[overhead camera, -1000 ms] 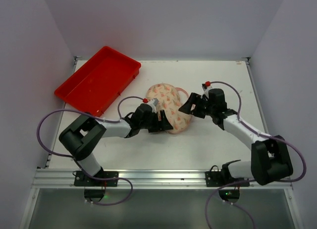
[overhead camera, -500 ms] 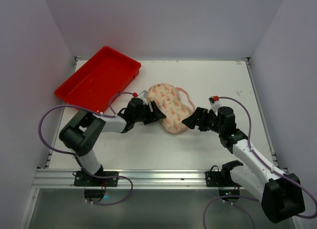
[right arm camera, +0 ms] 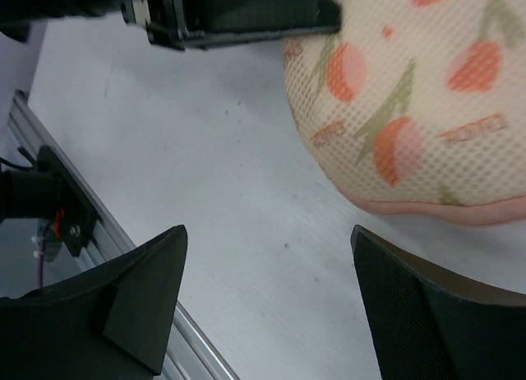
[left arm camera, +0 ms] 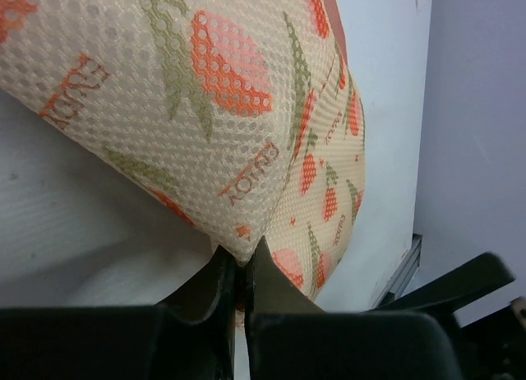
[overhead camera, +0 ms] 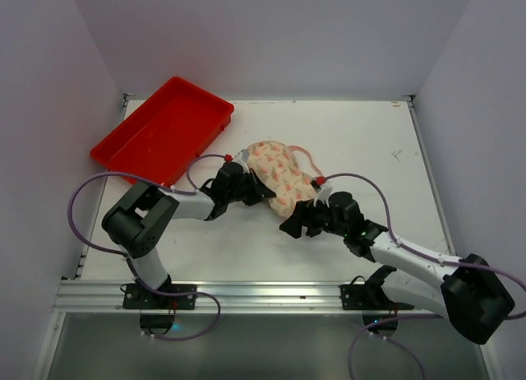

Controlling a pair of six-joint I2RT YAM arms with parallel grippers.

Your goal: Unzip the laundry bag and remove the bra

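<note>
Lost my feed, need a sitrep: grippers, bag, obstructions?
Left gripper shut on the laundry bag edge. Right gripper open, beside its near end. Bag looks zipped, no bra visible. Red tray apart, far left.

Bright even light, soft shadows, wrist-cam foreground blurry.

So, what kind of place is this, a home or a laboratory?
Probably a robot test cell, not a home: a white table boxed in by plain walls, the left arm and right arm bolted to a metal rail.
</note>
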